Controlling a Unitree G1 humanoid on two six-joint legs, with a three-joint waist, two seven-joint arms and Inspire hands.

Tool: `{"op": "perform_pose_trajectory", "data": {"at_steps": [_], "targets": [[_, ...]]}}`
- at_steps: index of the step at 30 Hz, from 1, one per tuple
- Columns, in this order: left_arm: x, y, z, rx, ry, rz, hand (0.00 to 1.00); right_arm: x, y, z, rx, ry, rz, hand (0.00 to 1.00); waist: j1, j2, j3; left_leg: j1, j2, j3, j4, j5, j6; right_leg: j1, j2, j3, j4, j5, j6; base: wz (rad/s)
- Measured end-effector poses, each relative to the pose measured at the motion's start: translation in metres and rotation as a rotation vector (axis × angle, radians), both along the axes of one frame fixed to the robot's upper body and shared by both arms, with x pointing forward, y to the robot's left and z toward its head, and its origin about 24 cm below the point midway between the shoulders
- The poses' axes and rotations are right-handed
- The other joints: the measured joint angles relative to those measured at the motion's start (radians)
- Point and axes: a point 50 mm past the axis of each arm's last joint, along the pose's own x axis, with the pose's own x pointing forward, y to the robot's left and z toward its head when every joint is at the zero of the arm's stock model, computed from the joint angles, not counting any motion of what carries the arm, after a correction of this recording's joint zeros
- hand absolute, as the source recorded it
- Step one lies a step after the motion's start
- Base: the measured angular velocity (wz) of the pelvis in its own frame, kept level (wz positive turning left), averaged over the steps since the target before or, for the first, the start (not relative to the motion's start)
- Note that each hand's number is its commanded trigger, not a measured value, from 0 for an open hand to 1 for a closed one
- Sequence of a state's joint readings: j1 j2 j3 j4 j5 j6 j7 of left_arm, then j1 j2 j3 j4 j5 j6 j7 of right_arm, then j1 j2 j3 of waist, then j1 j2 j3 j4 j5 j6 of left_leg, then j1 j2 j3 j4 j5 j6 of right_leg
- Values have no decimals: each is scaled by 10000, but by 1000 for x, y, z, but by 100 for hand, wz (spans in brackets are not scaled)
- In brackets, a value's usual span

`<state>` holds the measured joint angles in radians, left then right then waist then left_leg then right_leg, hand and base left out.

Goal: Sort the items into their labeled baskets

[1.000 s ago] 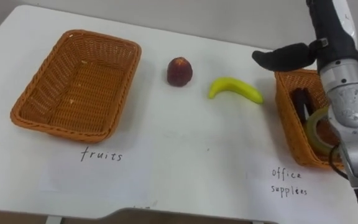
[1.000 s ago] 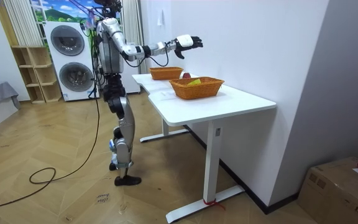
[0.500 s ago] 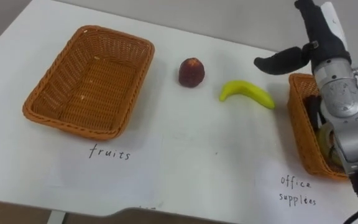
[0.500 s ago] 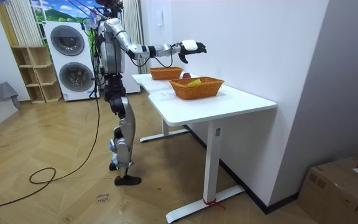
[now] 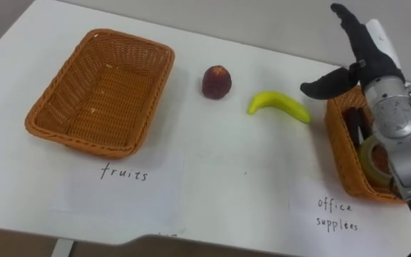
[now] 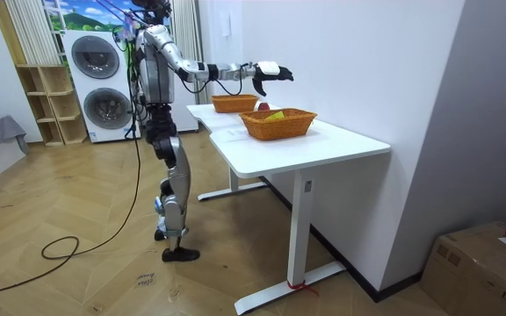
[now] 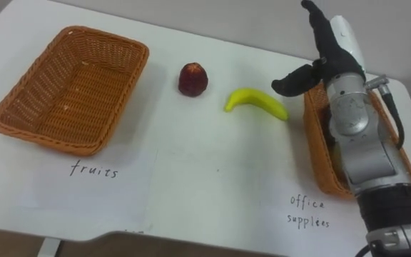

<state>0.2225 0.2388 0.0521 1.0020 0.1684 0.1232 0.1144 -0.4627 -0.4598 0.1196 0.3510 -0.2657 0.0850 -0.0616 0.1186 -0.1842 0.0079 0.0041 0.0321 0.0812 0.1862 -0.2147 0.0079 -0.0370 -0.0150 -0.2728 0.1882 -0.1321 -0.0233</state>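
A yellow banana (image 5: 278, 107) and a dark red round fruit (image 5: 217, 81) lie on the white table (image 5: 227, 178) between two wicker baskets. The fruit basket (image 5: 48, 128) at the left holds nothing. The office basket (image 5: 337, 153) at the right holds a roll of tape (image 5: 372, 158) and a dark item (image 5: 354, 121). My right hand (image 5: 366, 53) hangs open over that basket's far corner, fingers straight and thumb pointing toward the banana, with nothing in it. In the room view the right hand (image 6: 269, 69) reaches out over the baskets (image 6: 278, 123).
Handwritten paper labels (image 5: 123, 173) lie in front of each basket, near the table's front edge (image 5: 212, 241). A wall runs along the table's far side. In the room view I stand at the table's long front side, with washing machines (image 6: 95, 83) behind me.
My right arm has stretched further out over the table and the hand has dropped a little. The head camera shifted; the fruit and baskets have not moved.
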Motion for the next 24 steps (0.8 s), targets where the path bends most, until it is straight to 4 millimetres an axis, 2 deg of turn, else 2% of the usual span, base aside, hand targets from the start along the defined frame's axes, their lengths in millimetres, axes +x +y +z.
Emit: {"op": "perform_pose_trajectory", "data": {"at_steps": [10, 15, 19, 24], "targets": [[0, 0, 0, 25, 72, -188, 0, 3, 3, 1, -721, 110, 159, 0, 88, -77, 29, -149, -29, -22, 28, 7, 9, -157, -23, 25, -11, 0, 0, 0], [2, -1, 0, 13, 82, -369, 0, 5, 1, -10, -1116, 757, 233, 0, 267, -193, 102, -172, -28, -40, 43, 7, 8, -161, -27, 3, -13, 0, 0, 0], [2, 0, 0, 56, 97, -381, 0, 4, 5, -14, -1305, 914, 417, 0, 281, -181, 116, -311, -44, -154, 135, 6, 9, -204, -44, -46, -15, 0, 0, 8], [10, 0, 1, 53, -63, -418, 0, 6, -1, -23, -2008, 1366, 149, 0, 590, -150, 135, -648, -50, -314, 203, 9, 3, -406, -46, -211, -22, 30, -45, 7]]}}
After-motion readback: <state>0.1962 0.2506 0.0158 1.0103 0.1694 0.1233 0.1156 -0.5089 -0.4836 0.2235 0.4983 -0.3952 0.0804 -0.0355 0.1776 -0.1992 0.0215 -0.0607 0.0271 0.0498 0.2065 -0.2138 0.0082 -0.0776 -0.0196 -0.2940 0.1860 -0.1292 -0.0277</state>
